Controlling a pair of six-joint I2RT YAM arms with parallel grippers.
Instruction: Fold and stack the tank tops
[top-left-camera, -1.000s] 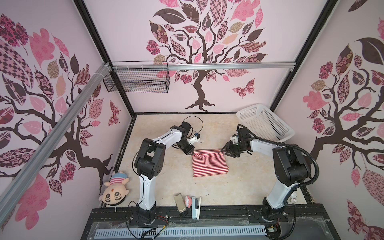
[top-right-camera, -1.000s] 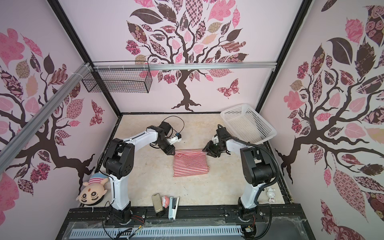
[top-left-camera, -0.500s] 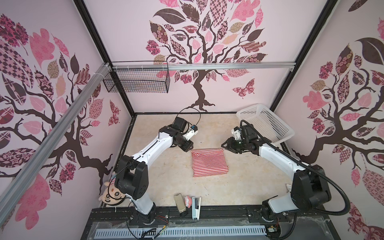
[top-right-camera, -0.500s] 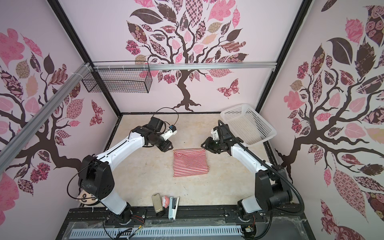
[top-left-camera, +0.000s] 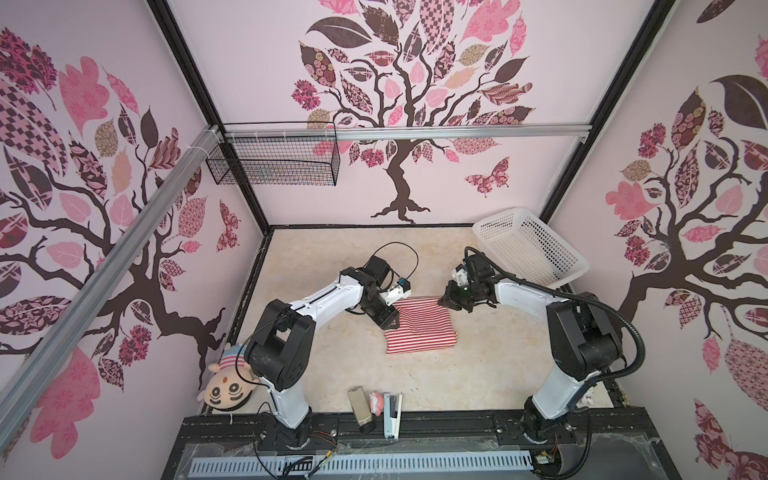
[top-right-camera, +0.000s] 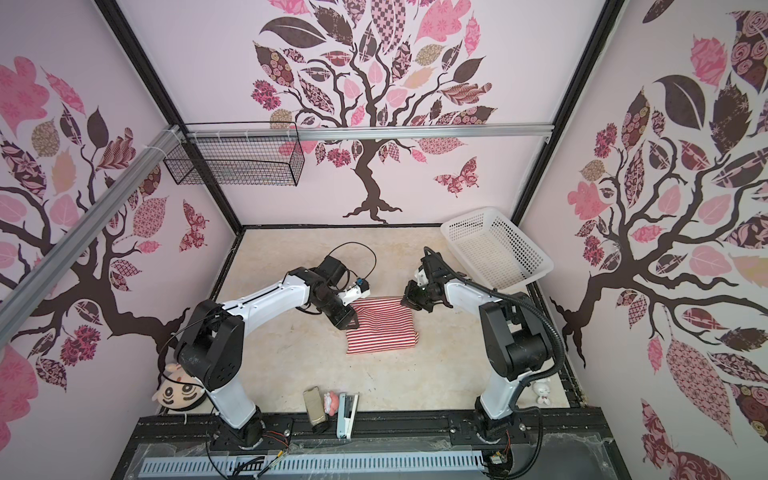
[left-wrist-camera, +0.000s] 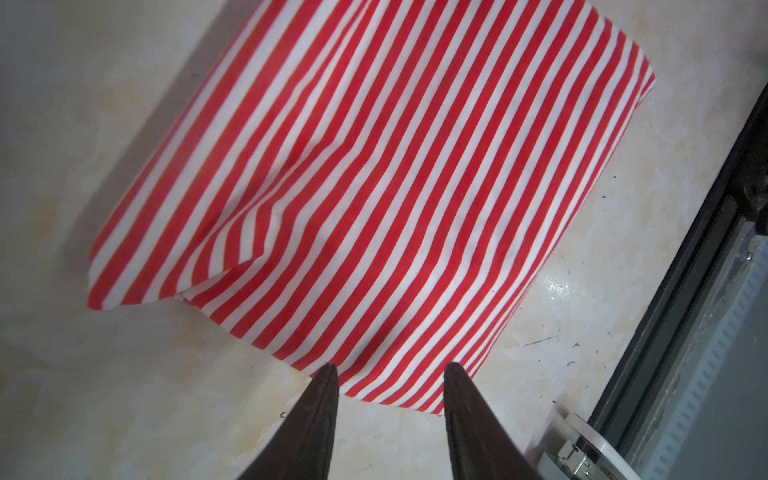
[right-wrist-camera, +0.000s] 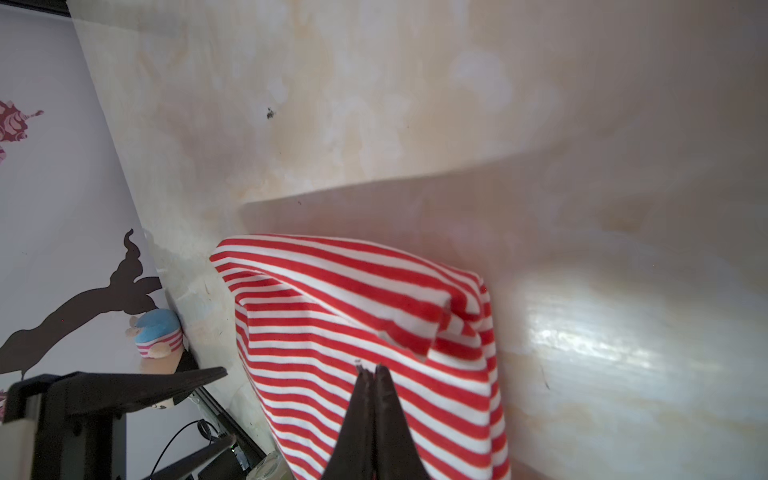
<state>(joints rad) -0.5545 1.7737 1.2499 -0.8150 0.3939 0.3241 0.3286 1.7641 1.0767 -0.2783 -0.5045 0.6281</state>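
Right gripper (right-wrist-camera: 370, 369) is closed, pinching the far right corner of the folded top (top-left-camera: 420, 330), which lies in the middle of the table (top-left-camera: 332, 365). Left gripper (left-wrist-camera: 390, 366) is open at its left edge.

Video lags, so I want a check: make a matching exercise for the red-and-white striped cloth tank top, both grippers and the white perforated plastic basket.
Things:
1 tank top
2 left gripper
3 right gripper
4 basket

States or places:
A far right corner
B jaws apart
C folded, in the middle
D shut on the tank top's corner

Pairs: 1-C; 2-B; 3-D; 4-A
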